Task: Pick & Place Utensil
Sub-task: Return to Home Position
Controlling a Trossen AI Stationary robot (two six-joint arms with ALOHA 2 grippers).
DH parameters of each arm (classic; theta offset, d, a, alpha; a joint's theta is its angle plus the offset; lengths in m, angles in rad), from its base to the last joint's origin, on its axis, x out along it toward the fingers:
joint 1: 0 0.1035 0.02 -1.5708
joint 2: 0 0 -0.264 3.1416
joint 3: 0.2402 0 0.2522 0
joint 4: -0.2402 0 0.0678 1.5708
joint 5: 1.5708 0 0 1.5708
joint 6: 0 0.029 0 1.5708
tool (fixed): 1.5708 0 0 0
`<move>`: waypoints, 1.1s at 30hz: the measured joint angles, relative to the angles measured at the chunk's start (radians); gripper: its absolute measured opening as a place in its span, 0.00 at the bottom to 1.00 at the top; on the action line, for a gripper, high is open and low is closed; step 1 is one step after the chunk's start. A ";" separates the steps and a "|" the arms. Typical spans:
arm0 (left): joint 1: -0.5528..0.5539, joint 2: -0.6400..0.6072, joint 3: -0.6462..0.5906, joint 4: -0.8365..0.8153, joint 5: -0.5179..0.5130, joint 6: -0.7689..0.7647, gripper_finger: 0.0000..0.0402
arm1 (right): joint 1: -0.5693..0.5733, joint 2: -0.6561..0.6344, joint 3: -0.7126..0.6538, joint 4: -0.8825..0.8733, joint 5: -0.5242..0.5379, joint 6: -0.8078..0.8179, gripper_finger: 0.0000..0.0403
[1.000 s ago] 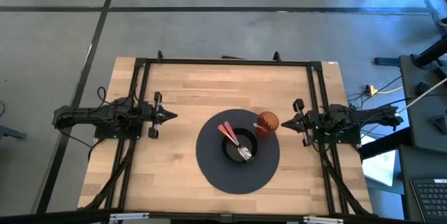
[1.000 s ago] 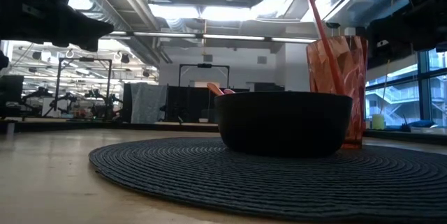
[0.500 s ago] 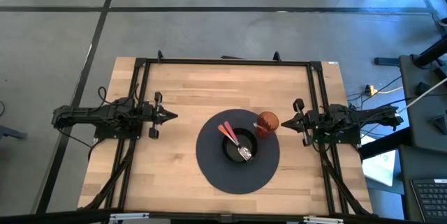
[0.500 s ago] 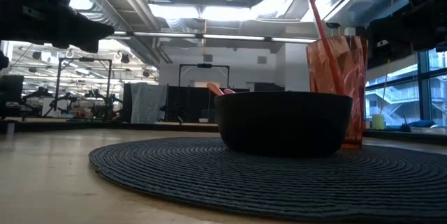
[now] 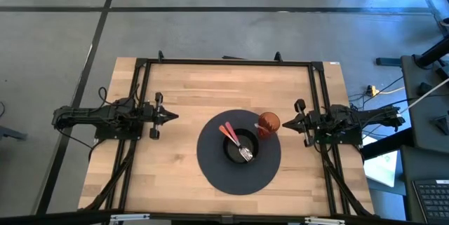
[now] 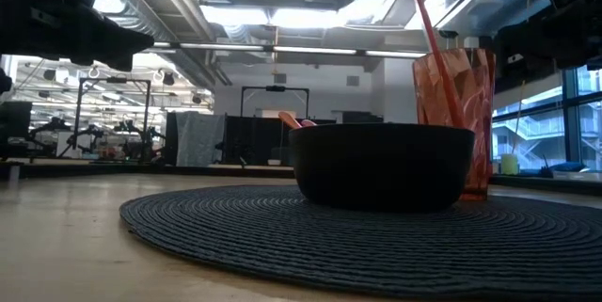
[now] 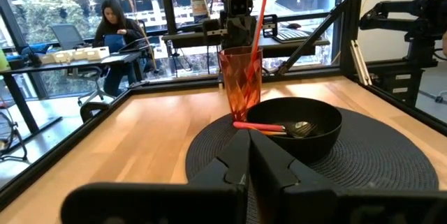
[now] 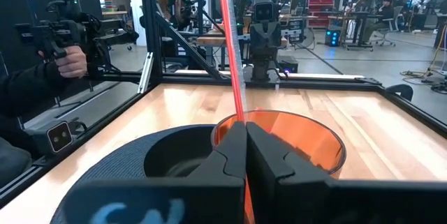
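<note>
Both arms parked, clear of the mat (image 5: 238, 181).
- L gripper (image 5: 170, 116): at the table's (image 5: 189, 85) 9 o'clock side, tip pointing to 3. Fingers pressed together, nothing between them.
- R gripper (image 5: 287, 122): at the 3 o'clock side, tip pointing to 9. Fingers also closed flat, empty. Tip is near the cup (image 5: 268, 123) but not touching.

Task items, all on the round dark woven mat, which sits toward 5 o'clock of table centre:
- Black bowl (image 5: 240, 148) approx at mat centre, upright.
- Orange spoon (image 5: 226, 134) and pink fork (image 5: 245, 153) both inside the bowl, lying side by side. Handles stick out over the rim toward 10-11 o'clock; fork tines are at the bowl's 5 o'clock side.
- Cup is see-through orange-brown, upright, just beside the bowl at its 1-2 o'clock, on the mat. Can't tell if the walls touch.
- Orange straw (image 6: 428, 29) stands tilted in the cup, top well above the rim.

Bkgd: L wrist cam shows a person (image 7: 115, 25) seated at a desk beyond the table. R wrist cam shows a person's hand (image 8: 68, 60) holding a dark device off to the side.
</note>
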 joint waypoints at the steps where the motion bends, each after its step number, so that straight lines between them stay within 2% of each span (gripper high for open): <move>1: 0.000 0.000 0.000 0.000 0.000 0.000 0.01 | 0.000 0.000 0.000 0.000 0.000 0.000 0.00; 17: 0.000 0.014 0.000 -0.003 -0.019 -0.001 0.01 | 0.000 0.000 0.000 0.000 -0.007 -0.004 0.00; 21: 0.000 0.018 0.000 -0.003 -0.020 -0.040 0.01 | 0.000 0.000 0.000 0.001 -0.006 -0.007 0.02; 33: 0.000 0.018 0.000 -0.002 -0.021 -0.052 0.01 | 0.000 0.000 0.001 0.021 0.054 -0.008 0.06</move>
